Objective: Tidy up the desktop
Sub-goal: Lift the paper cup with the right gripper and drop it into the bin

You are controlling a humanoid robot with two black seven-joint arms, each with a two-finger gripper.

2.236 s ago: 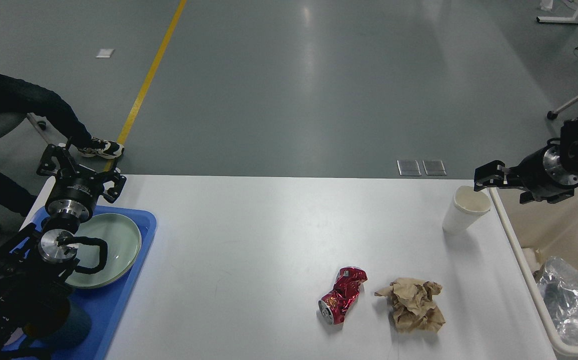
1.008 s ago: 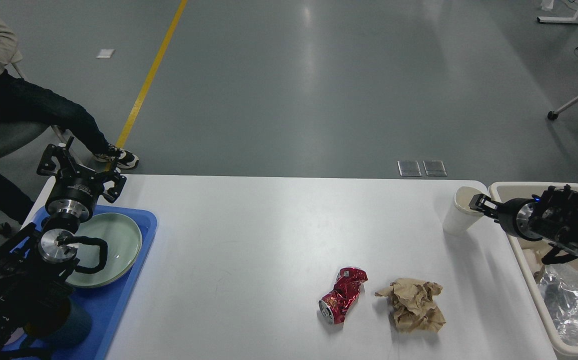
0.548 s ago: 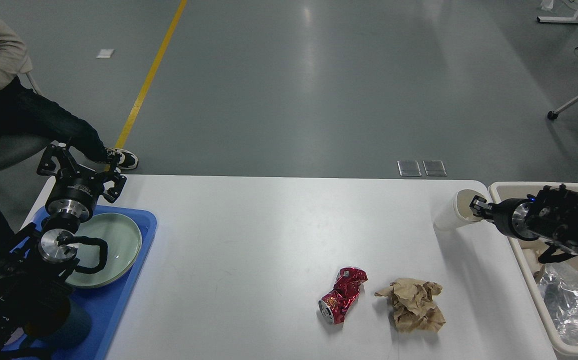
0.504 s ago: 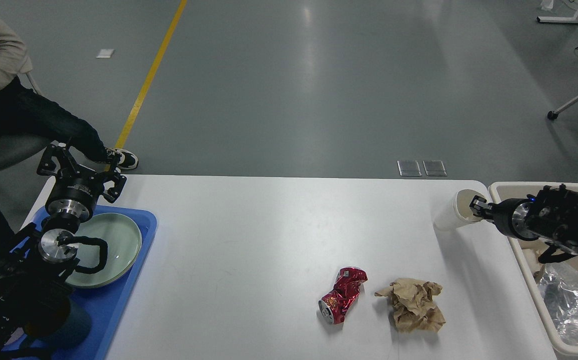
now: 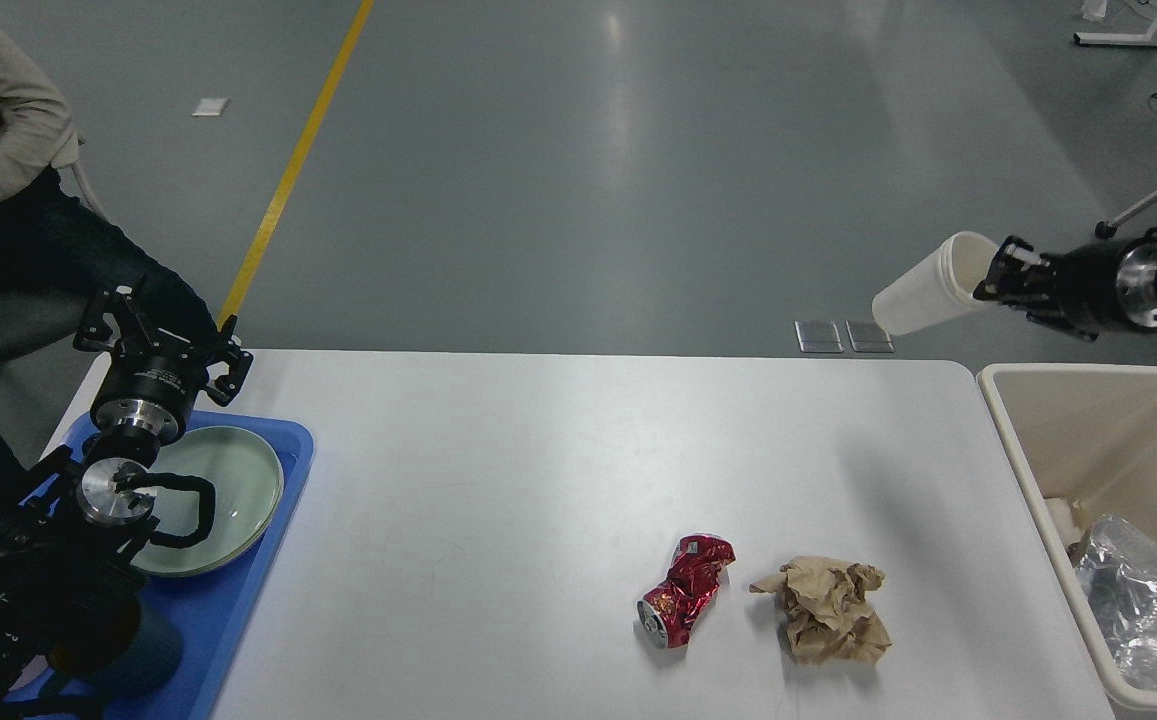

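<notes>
The white desktop (image 5: pixel 538 470) carries a crushed red can (image 5: pixel 684 590) and a crumpled brown paper (image 5: pixel 826 610) near its front edge. High above the desktop's far right corner, a white paper cup (image 5: pixel 928 285) hangs tilted on its side, and my right gripper (image 5: pixel 1000 273) is shut on its rim. My left gripper (image 5: pixel 160 325) stands open over the far left corner, just behind a pale green plate (image 5: pixel 213 495) that lies in a blue tray (image 5: pixel 258 590).
A cream bin (image 5: pixel 1088 420) stands against the desktop's right edge with crumpled foil (image 5: pixel 1138 600) inside. A seated person (image 5: pixel 8 180) is at the far left, close to my left arm. Chair legs show at the far right.
My right gripper closed on the cup's rim, tipped it, then lifted it well up off the desktop. The left arm held still. The person at the left shifted.
</notes>
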